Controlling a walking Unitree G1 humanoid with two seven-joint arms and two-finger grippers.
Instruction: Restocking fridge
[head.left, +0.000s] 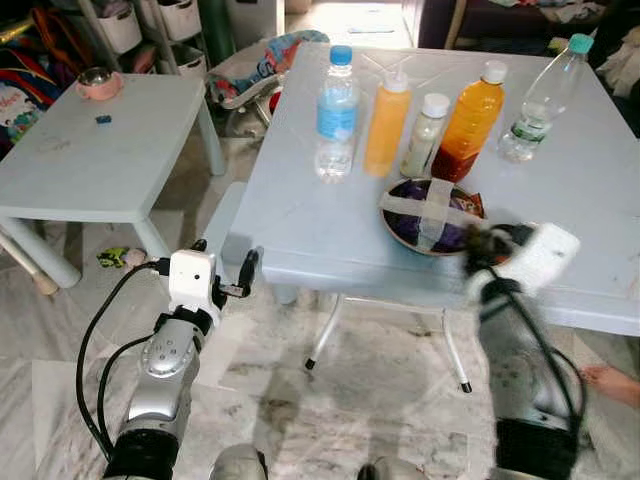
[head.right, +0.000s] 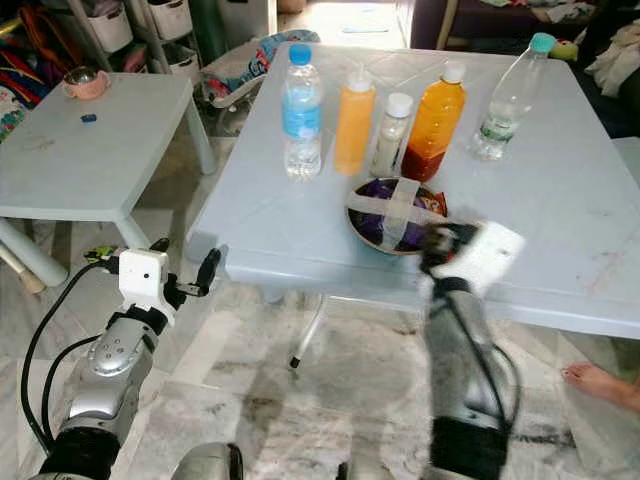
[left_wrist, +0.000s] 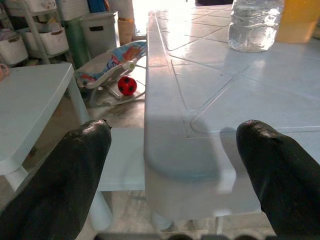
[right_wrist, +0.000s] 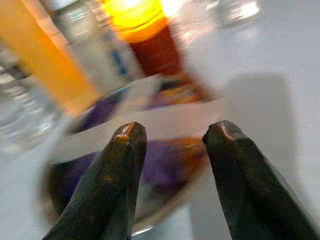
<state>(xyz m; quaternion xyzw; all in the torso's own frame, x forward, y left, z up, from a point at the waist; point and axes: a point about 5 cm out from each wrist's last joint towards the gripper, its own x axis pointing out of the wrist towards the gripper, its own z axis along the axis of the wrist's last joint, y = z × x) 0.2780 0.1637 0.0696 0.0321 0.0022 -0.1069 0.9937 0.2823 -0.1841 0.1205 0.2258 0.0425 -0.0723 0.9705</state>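
On the light blue table (head.left: 300, 210) stands a row of bottles: a blue-capped water bottle (head.left: 337, 115), an orange squeeze bottle (head.left: 387, 125), a small white-capped bottle (head.left: 427, 135), an orange juice bottle (head.left: 468, 122) and a clear teal-capped bottle (head.left: 540, 100). In front of them sits a dark bowl (head.left: 432, 215) sealed with crossed tape. My right gripper (right_wrist: 172, 135), blurred, is open at the bowl's near right rim (right_wrist: 165, 200). My left gripper (left_wrist: 172, 165) is open just off the table's near left corner (left_wrist: 185, 165), with nothing held.
A low white table (head.left: 90, 150) with a pink bowl (head.left: 98, 82) stands at the left. A baby bouncer (head.left: 255, 65) and a red ball (left_wrist: 127, 85) lie behind the gap between the tables. A person's foot (head.left: 610, 382) rests on the marble floor at the right.
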